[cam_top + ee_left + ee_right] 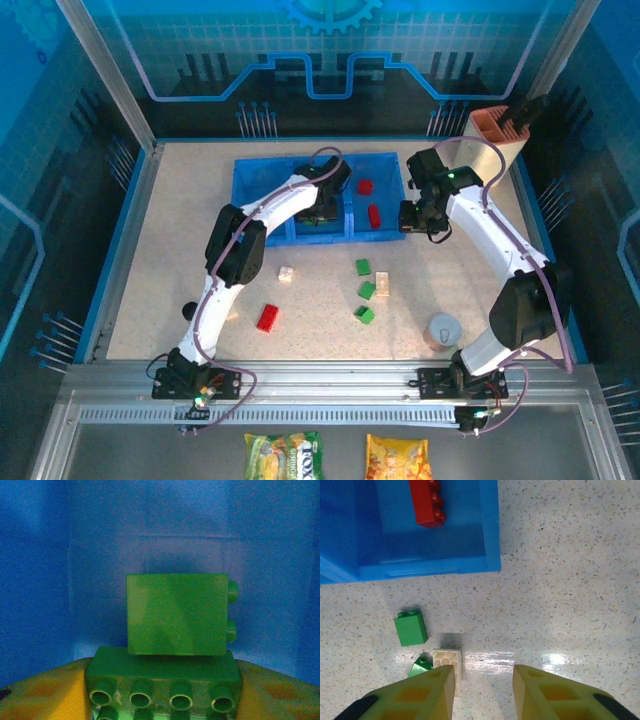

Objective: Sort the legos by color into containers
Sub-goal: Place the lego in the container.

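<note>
My left gripper (pixel 322 203) reaches down into the middle compartment of the blue tray (pixel 262 170). In the left wrist view its yellow fingers (pixel 45 695) are shut on an oblong green lego (pixel 162 672), studs toward the camera. A second green lego (pixel 177 614) lies on its side on the compartment floor just beyond it. My right gripper (pixel 420 216) hovers over the table just right of the tray, open, with nothing in it (pixel 484 670). Two red legos (pixel 365 186) (pixel 374 214) lie in the right compartment. Loose on the table are green legos (pixel 362 267) (pixel 368 290) (pixel 364 314), cream legos (pixel 382 284) (pixel 287 274) and a red lego (pixel 267 317).
A grey cup (pixel 444 330) stands near the right arm's base. A tall beige holder (pixel 500 130) stands at the back right corner. In the right wrist view a cream lego (pixel 447 660) lies upside down at the left fingertip, with green legos (pixel 411 628) (pixel 421 667) beside it.
</note>
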You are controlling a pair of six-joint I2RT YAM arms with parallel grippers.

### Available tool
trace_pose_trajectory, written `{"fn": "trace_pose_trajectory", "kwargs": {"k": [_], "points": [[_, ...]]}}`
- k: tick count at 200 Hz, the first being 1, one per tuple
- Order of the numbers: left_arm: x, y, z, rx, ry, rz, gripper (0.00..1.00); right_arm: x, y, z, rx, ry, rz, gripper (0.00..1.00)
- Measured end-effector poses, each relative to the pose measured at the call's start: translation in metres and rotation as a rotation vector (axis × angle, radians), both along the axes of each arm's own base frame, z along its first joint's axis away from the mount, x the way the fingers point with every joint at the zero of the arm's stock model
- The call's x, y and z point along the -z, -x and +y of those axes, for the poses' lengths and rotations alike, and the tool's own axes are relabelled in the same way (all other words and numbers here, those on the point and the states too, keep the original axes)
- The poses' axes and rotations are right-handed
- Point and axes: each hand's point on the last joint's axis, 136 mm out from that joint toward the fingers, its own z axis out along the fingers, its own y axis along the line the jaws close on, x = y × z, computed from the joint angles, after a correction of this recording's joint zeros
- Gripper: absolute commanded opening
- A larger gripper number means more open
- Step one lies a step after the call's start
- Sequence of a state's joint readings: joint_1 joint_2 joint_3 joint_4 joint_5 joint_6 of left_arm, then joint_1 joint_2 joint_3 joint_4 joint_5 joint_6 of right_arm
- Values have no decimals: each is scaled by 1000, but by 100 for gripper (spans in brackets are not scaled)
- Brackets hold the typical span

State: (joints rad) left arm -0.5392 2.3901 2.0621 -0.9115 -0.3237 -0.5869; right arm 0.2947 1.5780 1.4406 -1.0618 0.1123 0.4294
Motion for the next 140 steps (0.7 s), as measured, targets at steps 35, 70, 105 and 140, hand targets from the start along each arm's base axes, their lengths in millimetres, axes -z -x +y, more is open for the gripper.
{"fn": "trace_pose_trajectory", "kwargs": {"k": [35,70,105,140], "points": [[5,-3,-2,0,6,4,56,0,1,2,-5,0,0,37],[5,-9,-6,1,21,-16,59,0,1,4,-12,0,0,37],[5,-11,-8,-4,29,-20,66,0,2,7,-21,0,0,37],[6,-11,-9,-7,32,-18,70,0,3,7,-21,4,1,37]]}}
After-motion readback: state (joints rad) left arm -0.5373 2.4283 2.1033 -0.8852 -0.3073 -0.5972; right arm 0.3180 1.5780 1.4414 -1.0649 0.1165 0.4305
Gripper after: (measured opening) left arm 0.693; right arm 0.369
